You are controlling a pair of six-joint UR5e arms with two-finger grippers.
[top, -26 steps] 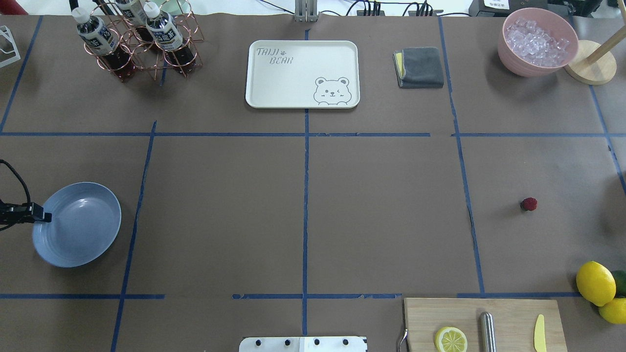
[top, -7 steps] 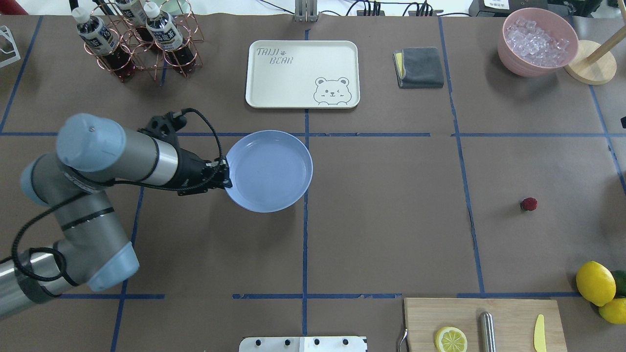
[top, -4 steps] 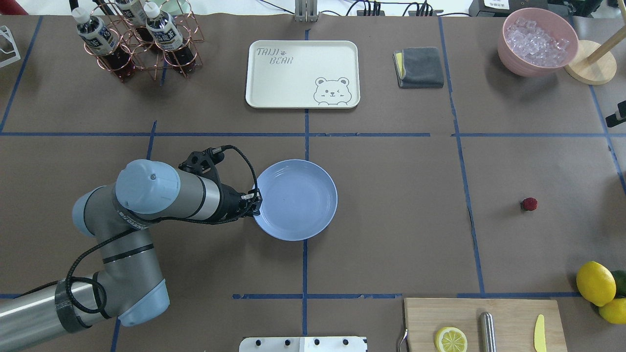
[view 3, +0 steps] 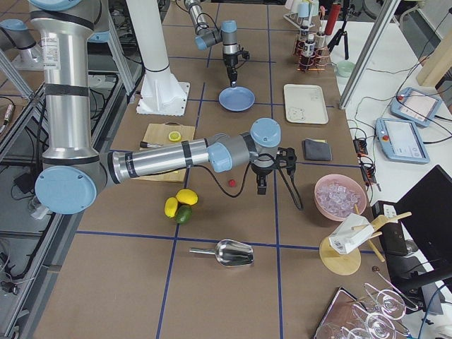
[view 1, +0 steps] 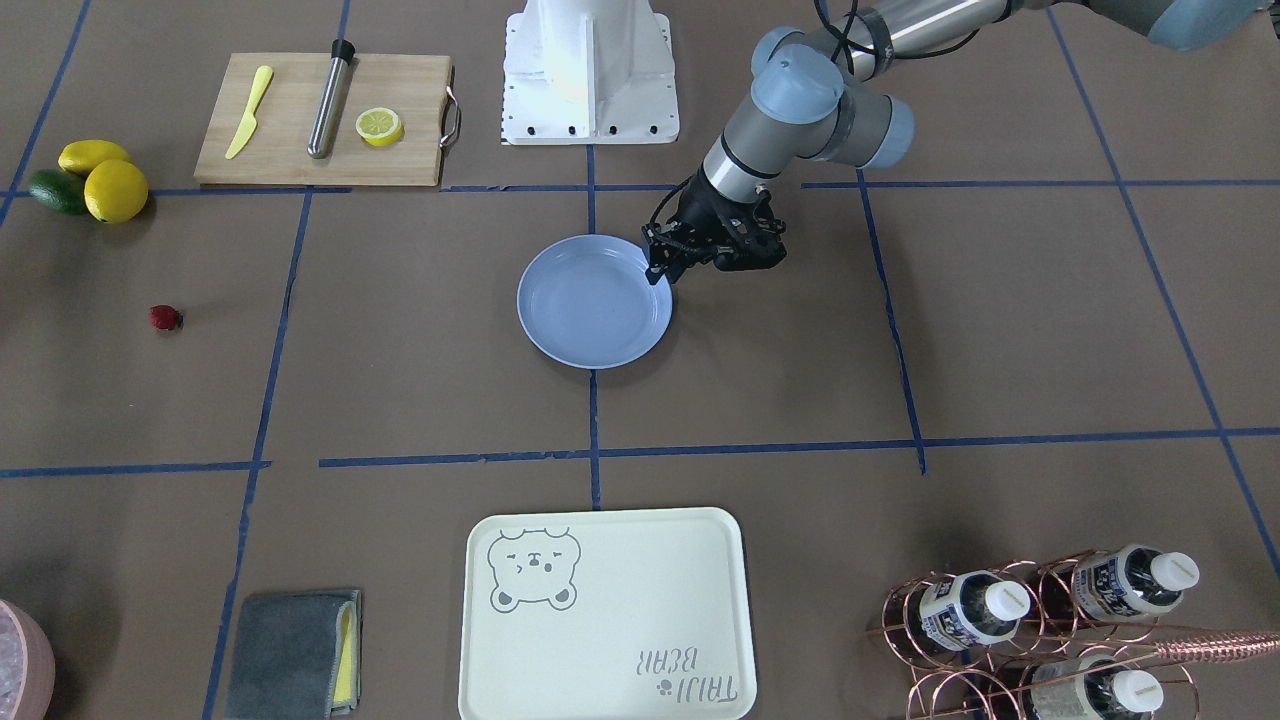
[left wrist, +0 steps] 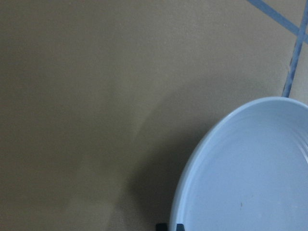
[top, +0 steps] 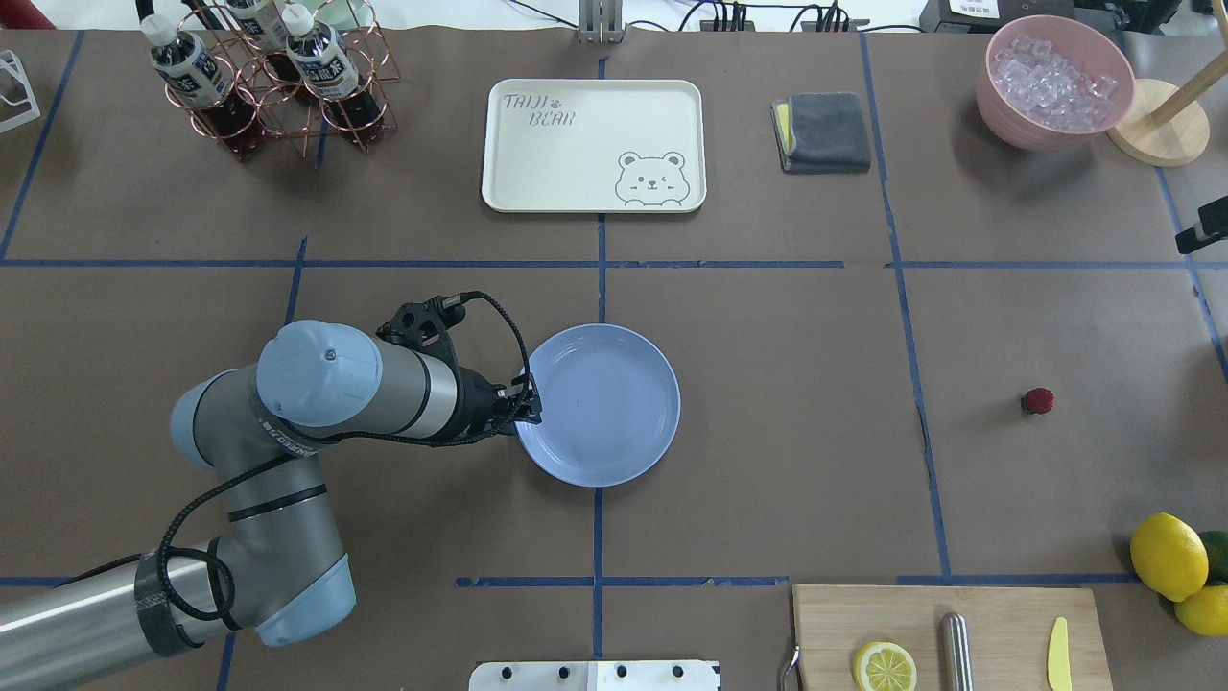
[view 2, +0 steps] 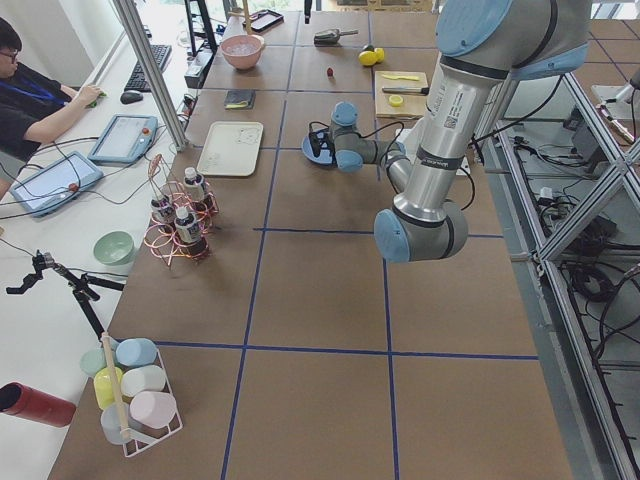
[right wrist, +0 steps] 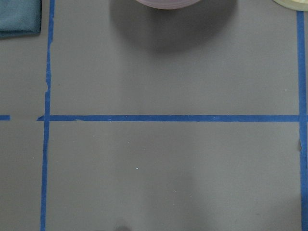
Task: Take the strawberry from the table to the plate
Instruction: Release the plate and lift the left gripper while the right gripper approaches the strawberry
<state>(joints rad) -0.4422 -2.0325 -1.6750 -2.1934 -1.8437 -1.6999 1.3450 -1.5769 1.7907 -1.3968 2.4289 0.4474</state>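
Matt brown paper table (top: 767, 432), smooth semi-glossy plastic plate (top: 614, 403), bare wooden cutting board (top: 1007, 619), soft grey cloth (top: 830, 130)

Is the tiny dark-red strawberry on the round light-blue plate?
No, the strawberry lies on the table, far from the plate.

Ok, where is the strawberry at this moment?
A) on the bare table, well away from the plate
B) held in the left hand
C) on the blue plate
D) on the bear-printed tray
A: the strawberry lies alone on the table, far from the empty plate that the left hand is just letting go of at its rim.
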